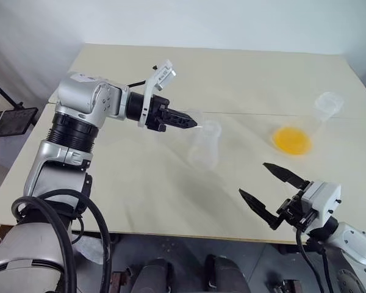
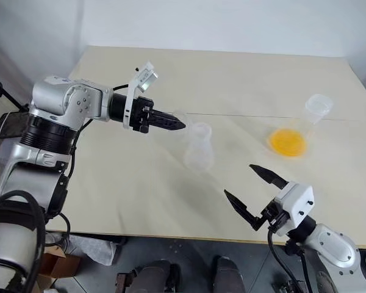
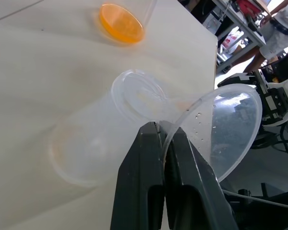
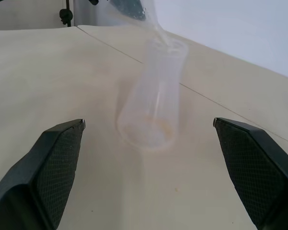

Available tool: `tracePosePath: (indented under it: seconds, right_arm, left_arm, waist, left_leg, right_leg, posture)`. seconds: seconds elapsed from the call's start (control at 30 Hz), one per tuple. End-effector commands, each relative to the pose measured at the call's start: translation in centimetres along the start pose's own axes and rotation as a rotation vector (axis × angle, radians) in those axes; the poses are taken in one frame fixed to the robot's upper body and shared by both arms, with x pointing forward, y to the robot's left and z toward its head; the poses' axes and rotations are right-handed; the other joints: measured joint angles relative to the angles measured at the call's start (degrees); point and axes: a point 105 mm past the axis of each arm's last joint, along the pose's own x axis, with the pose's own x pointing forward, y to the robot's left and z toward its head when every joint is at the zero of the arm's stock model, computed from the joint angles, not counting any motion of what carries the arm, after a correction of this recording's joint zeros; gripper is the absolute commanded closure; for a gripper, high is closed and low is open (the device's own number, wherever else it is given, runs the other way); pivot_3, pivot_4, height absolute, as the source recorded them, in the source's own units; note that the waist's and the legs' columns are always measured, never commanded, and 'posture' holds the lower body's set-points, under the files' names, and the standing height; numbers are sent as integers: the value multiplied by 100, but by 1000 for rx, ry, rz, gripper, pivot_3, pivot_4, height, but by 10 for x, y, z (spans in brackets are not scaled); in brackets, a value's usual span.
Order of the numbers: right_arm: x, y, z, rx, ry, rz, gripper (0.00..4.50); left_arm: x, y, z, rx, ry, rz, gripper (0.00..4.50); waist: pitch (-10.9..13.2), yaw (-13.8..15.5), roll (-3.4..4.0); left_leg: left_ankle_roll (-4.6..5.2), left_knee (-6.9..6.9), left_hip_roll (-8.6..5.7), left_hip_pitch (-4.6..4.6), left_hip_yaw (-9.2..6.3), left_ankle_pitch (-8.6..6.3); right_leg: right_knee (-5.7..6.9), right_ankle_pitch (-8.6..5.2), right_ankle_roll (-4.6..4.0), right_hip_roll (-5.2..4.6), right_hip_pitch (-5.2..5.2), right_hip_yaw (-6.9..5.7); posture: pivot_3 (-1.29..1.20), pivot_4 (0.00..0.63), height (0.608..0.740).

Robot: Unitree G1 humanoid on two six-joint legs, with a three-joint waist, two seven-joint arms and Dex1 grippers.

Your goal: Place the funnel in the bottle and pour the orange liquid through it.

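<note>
- Here the left tool (image 1: pixel 182 120) is clamped shut on the rim of the funnel (image 3: pixel 224 129), a clear cone with droplets on its wall, seen best in the left wrist view.
- It holds the funnel tilted, its wide cone to the left of the open mouth of the bottle (image 1: pixel 205 146) but its spout tip already in the mouth.
- The bottle stands upright near the middle of the pale counter (image 1: pixel 140 177), clear and seemingly empty.
- The orange liquid (image 1: pixel 291 140) lies as a shallow layer in the wide base of a clear flask (image 1: pixel 320 113) standing farther right on the counter, well apart from the bottle.
- The right tool (image 1: pixel 269 192) hangs over the counter's near edge at the right, its black fingers spread wide and gripping nothing.
</note>
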Motion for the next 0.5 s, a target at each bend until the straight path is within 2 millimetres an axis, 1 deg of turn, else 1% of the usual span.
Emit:
tracePosePath:
  seconds: [0.03,0.23,0.33,0.5]
  right_arm:
    - [4,3,14,-33,-56,11,0]
    - [8,2,16,-38,-66,15,0]
    - [9,3,16,-38,-69,15,0]
    - [10,4,17,-36,-72,10,0]
  left_arm:
    - [2,-8,18,73,-12,6,4482]
    - [12,-1,24,85,1,41,4482]
    - [14,-1,26,103,0,42,3764]
    - [15,-2,28,122,-6,35,2187]
  waist:
    - [0,-3,0]
    - [0,0,0]
    - [0,-6,0]
    - [0,-4,0]
  left_leg:
    - [0,0,0,0,0,0]
    - [0,0,0,-1,1,0]
    - [0,0,1,-1,1,0]
    - [0,0,1,-1,1,0]
  right_leg:
    - [-1,0,0,1,0,-1]
    - [0,0,0,2,-1,-1]
    - [1,0,0,2,-1,-1]
    - [2,0,0,2,-2,-2]
  posture:
    - [0,150,740]
    - [0,150,740]
    - [0,150,740]
    - [0,150,740]
